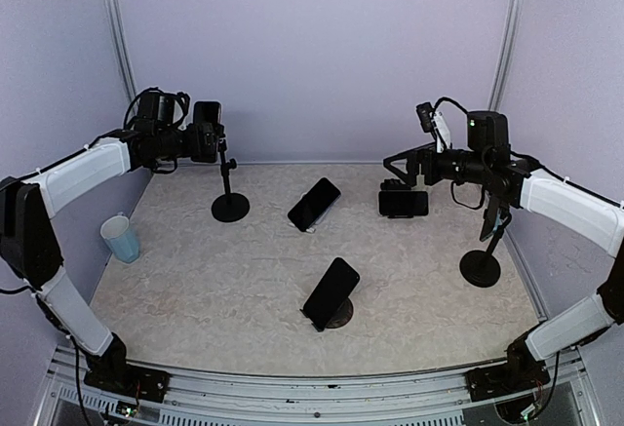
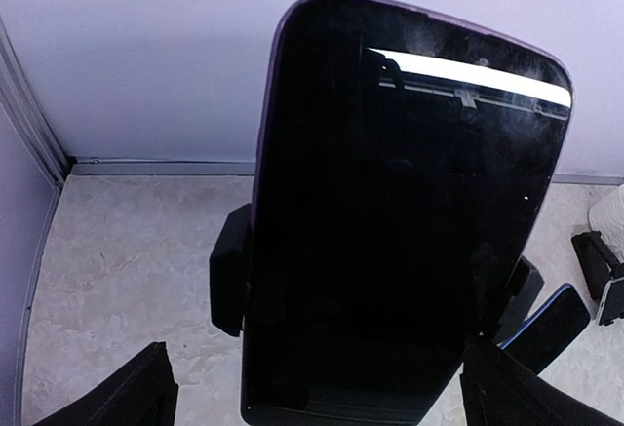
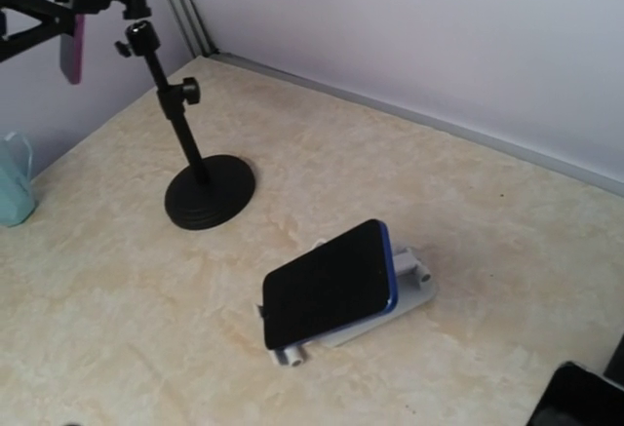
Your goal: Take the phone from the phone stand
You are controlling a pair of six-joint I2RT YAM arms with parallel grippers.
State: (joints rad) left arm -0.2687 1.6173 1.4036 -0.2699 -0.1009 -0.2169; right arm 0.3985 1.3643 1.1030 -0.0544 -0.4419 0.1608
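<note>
A black phone with a purple edge (image 2: 400,221) sits upright in the black clamp (image 2: 230,270) of a pole stand (image 1: 230,207) at the back left. It also shows in the top view (image 1: 207,113). My left gripper (image 2: 317,367) is open, with one finger (image 2: 127,397) on each side of the phone's lower end and no visible contact. My right gripper (image 1: 392,166) hangs open and empty at the back right, above a dark phone on a small holder (image 1: 403,203).
A blue-edged phone (image 3: 330,282) leans on a white stand (image 3: 414,285) mid-table. Another black phone (image 1: 331,292) leans on a round base in front. A pole stand (image 1: 480,267) holding a phone stands at the right, and a pale blue cup (image 1: 121,239) at the left edge.
</note>
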